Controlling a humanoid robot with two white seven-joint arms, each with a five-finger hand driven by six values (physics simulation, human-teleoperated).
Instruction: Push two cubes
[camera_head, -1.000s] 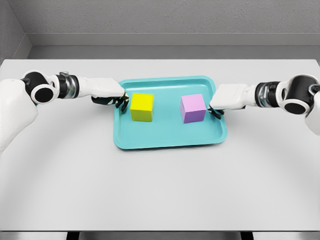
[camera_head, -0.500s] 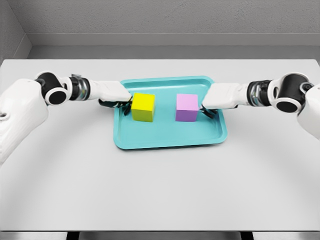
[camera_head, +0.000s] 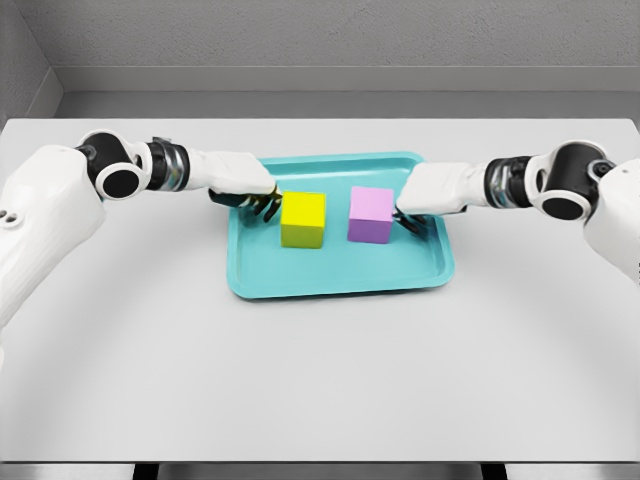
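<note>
Fingers (camera_head: 262, 205) of the left hand (camera_head: 240, 185) are curled downward, dark tips against the left face of the yellow cube (camera_head: 303, 220), holding nothing. Curled the same way, the right hand (camera_head: 430, 190) presses its fingertips (camera_head: 408, 220) to the right face of the pink cube (camera_head: 371, 215). Both cubes are plain, matte and sharp-edged, sitting apart between the two hands inside the teal tray (camera_head: 340, 280) on the white table (camera_head: 320, 380).

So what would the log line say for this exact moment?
left hand: at yellow cube | right hand: at pink cube | cubes apart, on teal tray
</note>
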